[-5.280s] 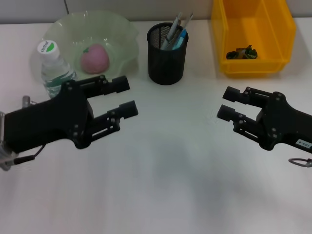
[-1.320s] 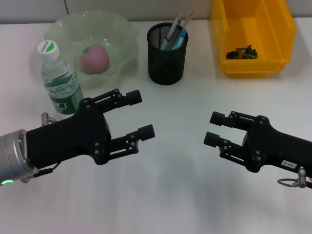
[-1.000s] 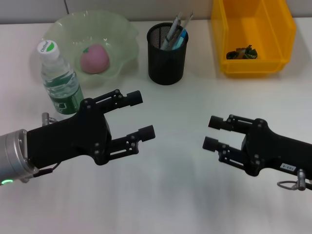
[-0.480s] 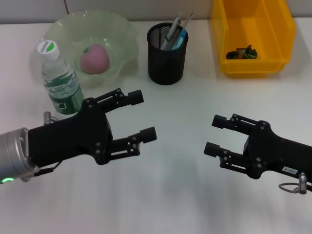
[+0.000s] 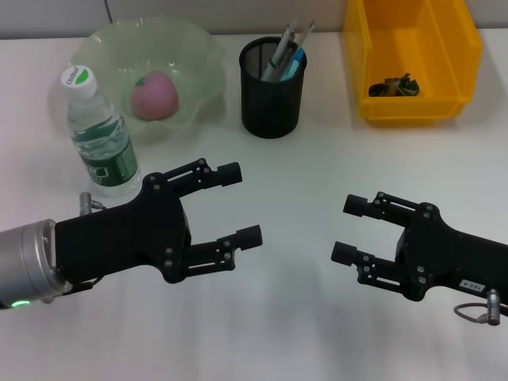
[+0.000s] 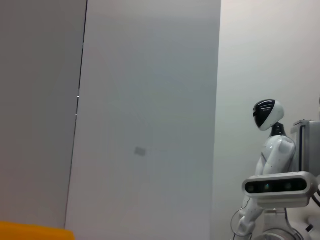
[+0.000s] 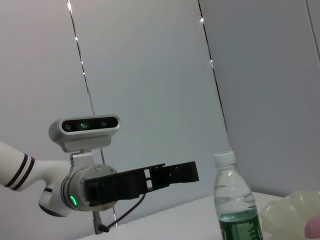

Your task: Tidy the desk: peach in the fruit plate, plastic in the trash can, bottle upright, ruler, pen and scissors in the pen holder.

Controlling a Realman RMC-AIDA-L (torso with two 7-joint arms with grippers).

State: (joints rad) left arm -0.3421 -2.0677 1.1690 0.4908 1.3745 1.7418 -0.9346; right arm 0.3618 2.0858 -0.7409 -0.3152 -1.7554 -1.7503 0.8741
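You're looking at a task that reads as finished. The peach [image 5: 152, 96] sits in the fruit plate [image 5: 202, 55], the bottle [image 5: 97, 133] stands upright just beside the plate with its cap on, and the pen holder [image 5: 271, 89] holds several long items; you can't tell ruler, pen and scissors apart in there. A dark crumpled scrap, likely the plastic [image 5: 394, 86], lies in the yellow trash can [image 5: 413, 107]. Nothing loose shows on the counter [image 5: 302, 175] between the arms, so judging by this, nothing is left but parking.

Left tool [image 5: 236, 202] hangs over the counter in front of the bottle, jaws wide apart, holding nothing. Right tool [image 5: 351, 229] hangs over the bare counter on the right, jaws also spread, nothing held.

Against 5.3 s ago: the left arm has backed off the bottle and swung toward the middle, so the bottle now shows in full. The right tool has drifted nearer you and toward centre. In the last 0.5 s the left tool shifted slightly further right; objects haven't moved.
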